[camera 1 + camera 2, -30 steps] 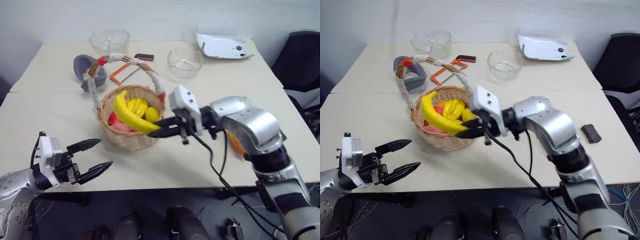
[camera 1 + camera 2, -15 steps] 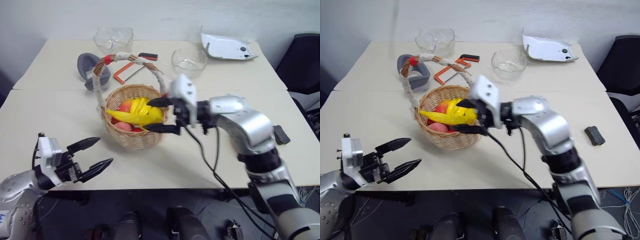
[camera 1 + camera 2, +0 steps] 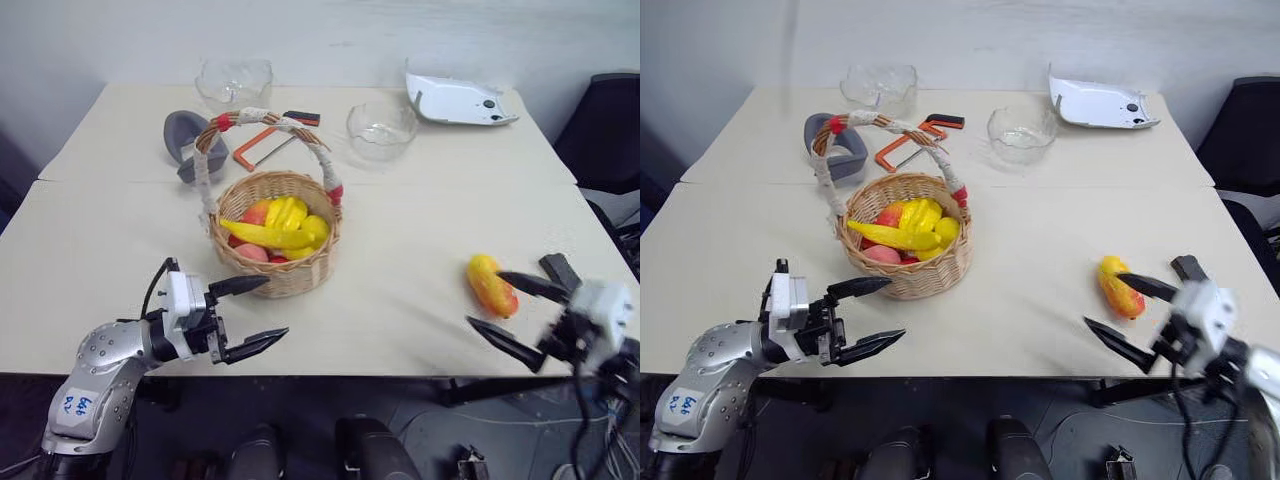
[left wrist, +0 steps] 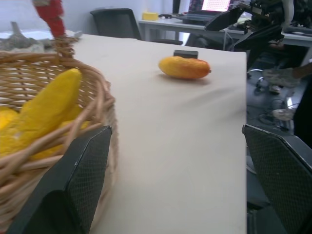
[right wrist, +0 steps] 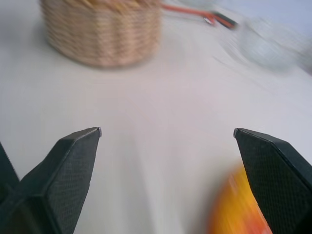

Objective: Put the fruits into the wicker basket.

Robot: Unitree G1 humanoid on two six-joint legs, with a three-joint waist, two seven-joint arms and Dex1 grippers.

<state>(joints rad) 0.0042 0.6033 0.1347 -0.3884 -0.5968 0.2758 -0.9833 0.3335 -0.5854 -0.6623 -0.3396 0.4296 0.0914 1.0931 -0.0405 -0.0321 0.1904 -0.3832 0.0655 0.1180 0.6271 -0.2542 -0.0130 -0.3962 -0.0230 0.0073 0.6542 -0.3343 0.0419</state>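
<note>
The wicker basket [image 3: 290, 275] stands mid-table, its taped handle arching over it. A yellow banana [image 3: 262, 235] lies inside on other yellow and red fruit. The orange-yellow mango [image 3: 492, 286] rests on the table near the right front edge. My right gripper [image 3: 485, 299] is open and empty just in front of the mango, raised well above the table with the mango off to one side, and not touching it. My left gripper [image 3: 277, 305] hangs open and empty near the table's front edge, just in front of the basket. In the left wrist view the mango [image 4: 184, 67] lies beyond the basket [image 4: 58, 146].
Two clear glass bowls [image 3: 235, 82] [image 3: 381, 128], a grey object [image 3: 185, 140], an orange tool [image 3: 262, 145] and a white cover [image 3: 460, 100] sit at the back. A small black block [image 3: 555, 268] lies right of the mango. A dark chair [image 3: 610, 120] stands at the right.
The right gripper opened, left the banana in the basket and swung away right and down to beside the mango. My left gripper moved right toward the basket's front.
</note>
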